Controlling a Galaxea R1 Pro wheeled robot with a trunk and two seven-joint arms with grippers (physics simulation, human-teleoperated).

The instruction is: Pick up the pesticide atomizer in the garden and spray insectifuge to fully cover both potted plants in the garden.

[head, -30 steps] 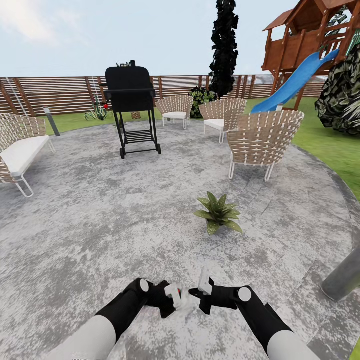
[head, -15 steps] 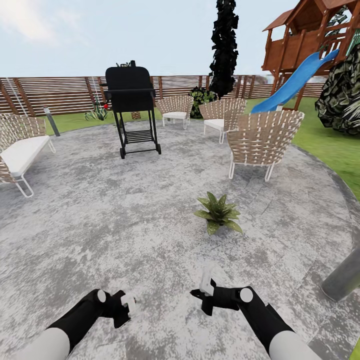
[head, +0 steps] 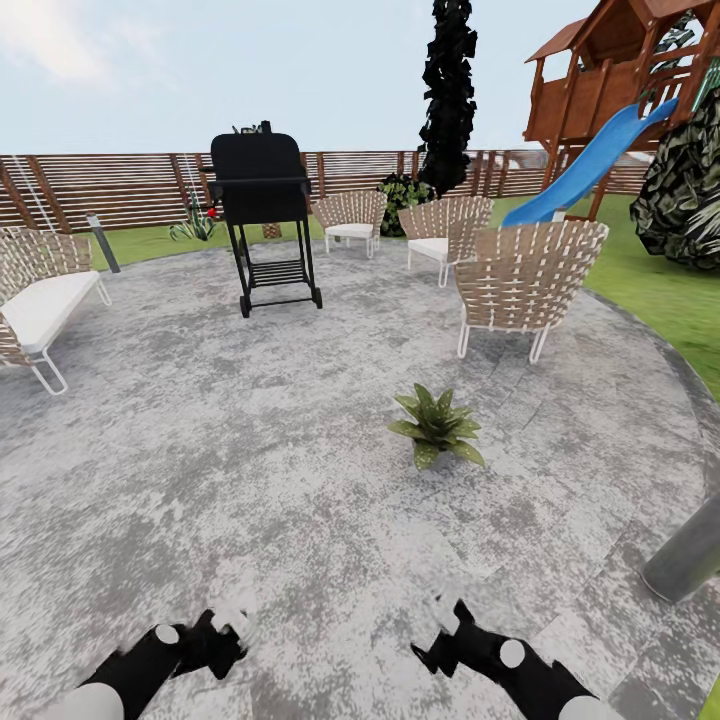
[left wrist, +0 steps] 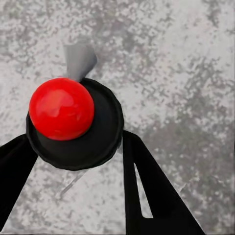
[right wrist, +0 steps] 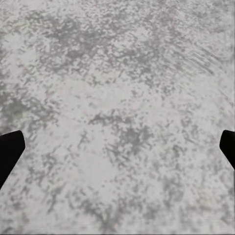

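In the left wrist view, the pesticide atomizer [left wrist: 61,107] shows from above as a red top on a dark round body. My left gripper [left wrist: 78,161] is shut on it, with a black finger on each side. In the head view, the left gripper [head: 225,632] hangs low over the grey stone patio [head: 250,450] of the garden. My right gripper [head: 447,628] sits beside it and is open; its fingers [right wrist: 10,152] stand wide apart over bare stone. One of the potted plants [head: 436,425], a low green rosette, stands on the patio straight ahead of the right gripper.
A black grill [head: 262,215] stands at the far side of the patio. Wicker chairs [head: 525,280] are at the right rear, and a white-cushioned seat [head: 40,305] is at the left. A grey post [head: 685,555] leans in at the near right. Fence, lawn and a blue slide [head: 590,160] lie beyond.
Both arms have dropped toward the bottom of the head view. The left gripper has moved left, away from the right gripper. The camera has not shifted.
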